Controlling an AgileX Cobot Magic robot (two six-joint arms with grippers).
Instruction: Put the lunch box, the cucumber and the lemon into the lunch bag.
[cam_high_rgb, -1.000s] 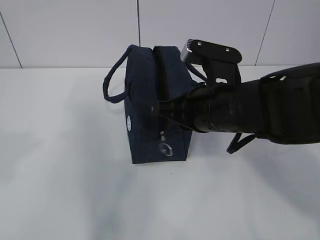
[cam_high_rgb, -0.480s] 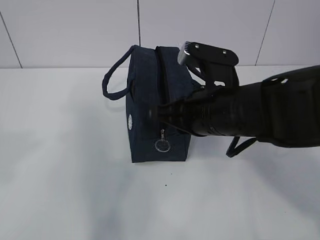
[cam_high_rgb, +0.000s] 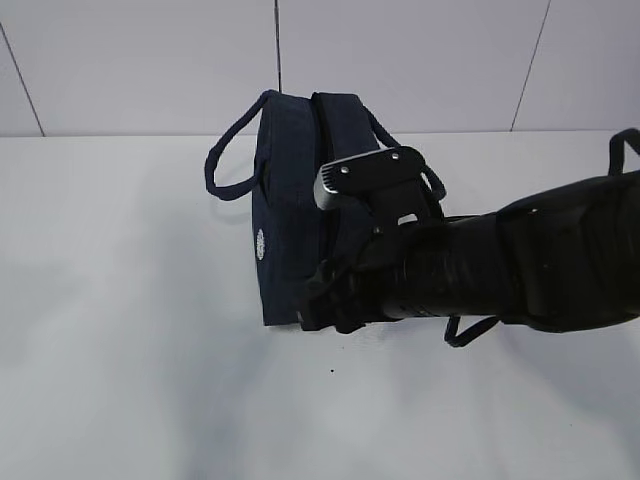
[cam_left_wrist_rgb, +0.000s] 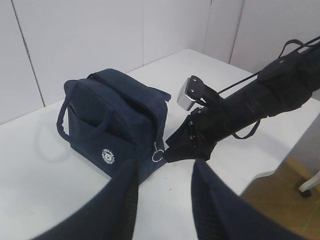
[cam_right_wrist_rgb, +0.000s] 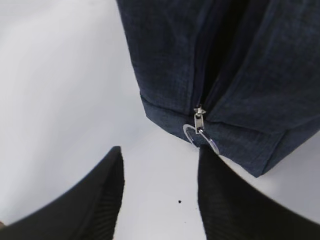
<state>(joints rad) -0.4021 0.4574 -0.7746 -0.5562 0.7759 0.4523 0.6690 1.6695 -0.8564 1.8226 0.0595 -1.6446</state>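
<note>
The navy lunch bag (cam_high_rgb: 285, 200) stands on the white table, with its white logo (cam_high_rgb: 259, 245) facing left. It also shows in the left wrist view (cam_left_wrist_rgb: 115, 120) and the right wrist view (cam_right_wrist_rgb: 165, 60). My right gripper (cam_right_wrist_rgb: 160, 152) is open and empty, low at the bag's near end. Its right finger is beside the metal ring pull (cam_right_wrist_rgb: 200, 135). In the exterior view the right gripper (cam_high_rgb: 322, 300) covers the pull. My left gripper (cam_left_wrist_rgb: 164, 165) is open and empty, held back from the bag. The lunch box, cucumber and lemon are out of view.
The right arm (cam_high_rgb: 500, 265) stretches across in front of the bag from the right, with its camera bracket (cam_high_rgb: 365, 175) clear of the bag's side. The bag's loop handle (cam_high_rgb: 222, 165) sticks out to the left. The table's edge (cam_left_wrist_rgb: 260, 175) lies close behind the right arm.
My right gripper has come down from the bag's upper part to its near lower end by the ring pull. The bag's top now looks drawn together.
</note>
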